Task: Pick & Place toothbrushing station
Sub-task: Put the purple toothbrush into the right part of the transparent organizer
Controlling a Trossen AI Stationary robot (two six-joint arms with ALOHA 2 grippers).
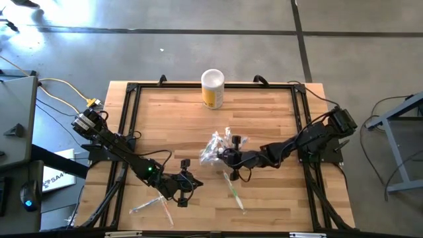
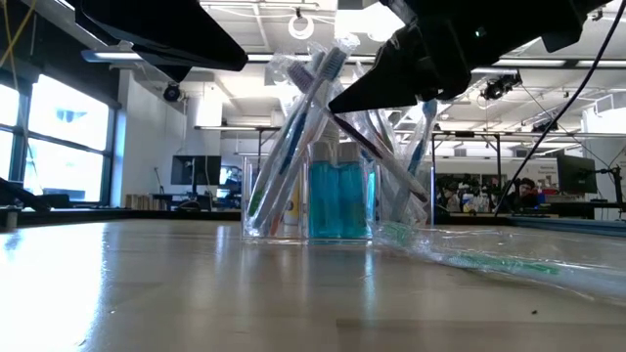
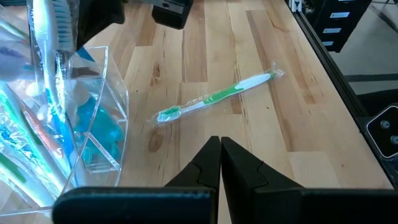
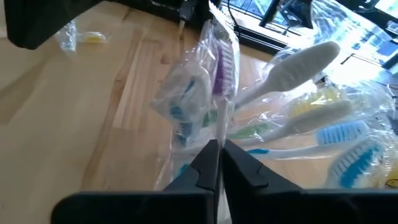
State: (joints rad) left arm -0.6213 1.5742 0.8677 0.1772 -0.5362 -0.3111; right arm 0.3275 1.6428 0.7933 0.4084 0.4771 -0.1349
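Left: my left gripper is hovering near the front of the pale wooden bench, jaws clenched on nothing, a wrapped green-and-white toothbrush lying just beside it.

Centre: the toothbrushing station, a small clear plastic holder with teal tubes and wrapped translucent toothbrushes, is standing upright mid-bench. The same wrapped green toothbrush is lying just in front of it.

Right: my right gripper is pressing into the holder's brushes, jaws clamped on what looks like a crinkled brush wrapper.

Risk: if I am pinching only film, lifting may draw out one brush, tip the light holder, and spill more.
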